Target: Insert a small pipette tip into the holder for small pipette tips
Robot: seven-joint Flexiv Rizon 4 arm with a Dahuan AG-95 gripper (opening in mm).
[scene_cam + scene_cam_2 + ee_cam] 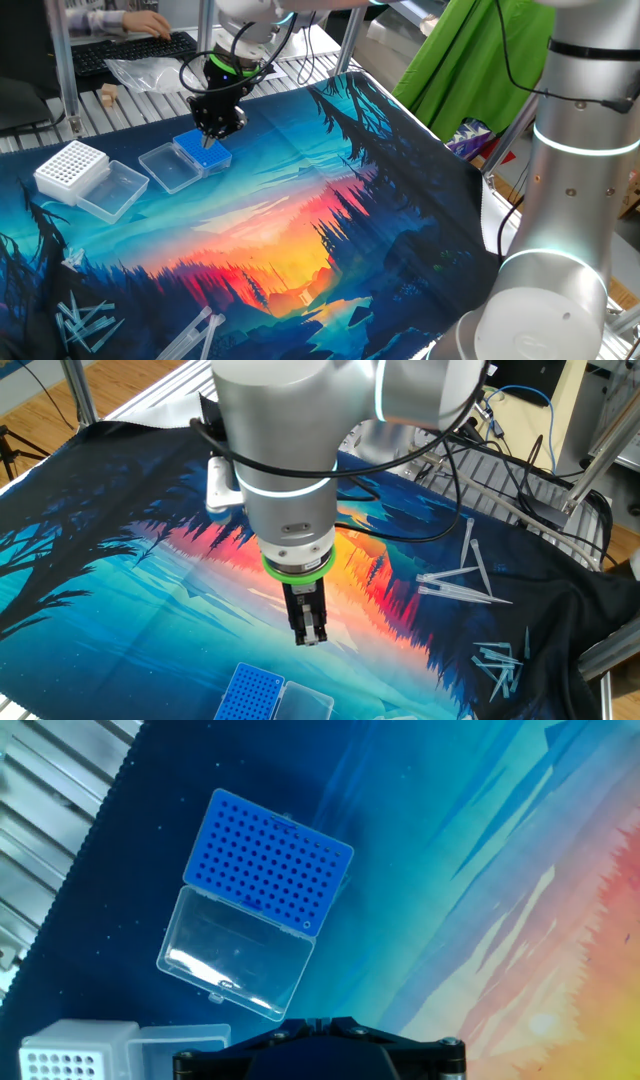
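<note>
The holder for small pipette tips (pixel 268 860) is a blue rack with a fine grid of holes, and its clear lid (pixel 235 955) lies folded open beside it. It also shows on the mat in one fixed view (pixel 203 153) and at the bottom edge of the other (pixel 250 693). My gripper (pixel 212 135) hangs high over the mat, beside the rack, with its fingers pressed together, shut (pixel 310 638). In the hand view only the fingertips (pixel 318 1020) show, and I cannot make out a tip between them. Small pipette tips (pixel 500 665) lie loose in a cluster on the mat (pixel 85 322).
A larger white rack (pixel 70 168) with bigger holes stands left of the blue one, its clear lid (pixel 112 190) open. Longer pipette tips (pixel 465 575) lie scattered on the mat. A person's hand rests at a keyboard (pixel 130 45) behind the table.
</note>
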